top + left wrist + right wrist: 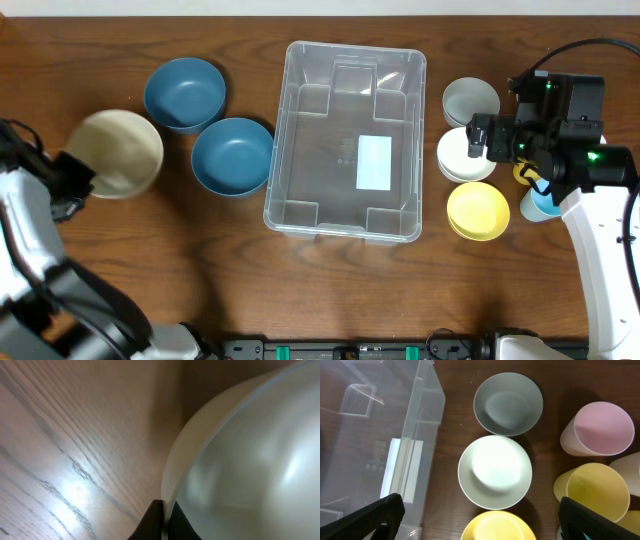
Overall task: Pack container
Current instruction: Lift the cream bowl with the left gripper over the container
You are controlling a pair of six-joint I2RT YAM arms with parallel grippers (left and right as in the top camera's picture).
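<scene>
Container [335, 150], where is it?

Centre of the overhead frame: a large clear plastic bin on the dark wood tabletop [150, 270], with a white label [374, 162] on its base.

What is the left tool doing?

The left tool [162, 519] is at the left edge of the overhead frame, pinching the rim of a cream bowl [115, 153], one finger on each side of the rim. The bowl is lifted off the tabletop.

And the right tool?

The right tool [480, 501] is spread wide, pinching nothing, above a white bowl [495, 472] just right of the container.

What else is there?

Left of the container, a blue bowl [185, 93] sits at upper left and a second blue bowl [232, 156] just beside its wall. To its right runs a column: grey bowl [471, 101], the white bowl, yellow bowl [478, 210]. In the right wrist frame, a pink cup [597, 427] and a yellow cup [595, 491] sit at the right edge.
</scene>
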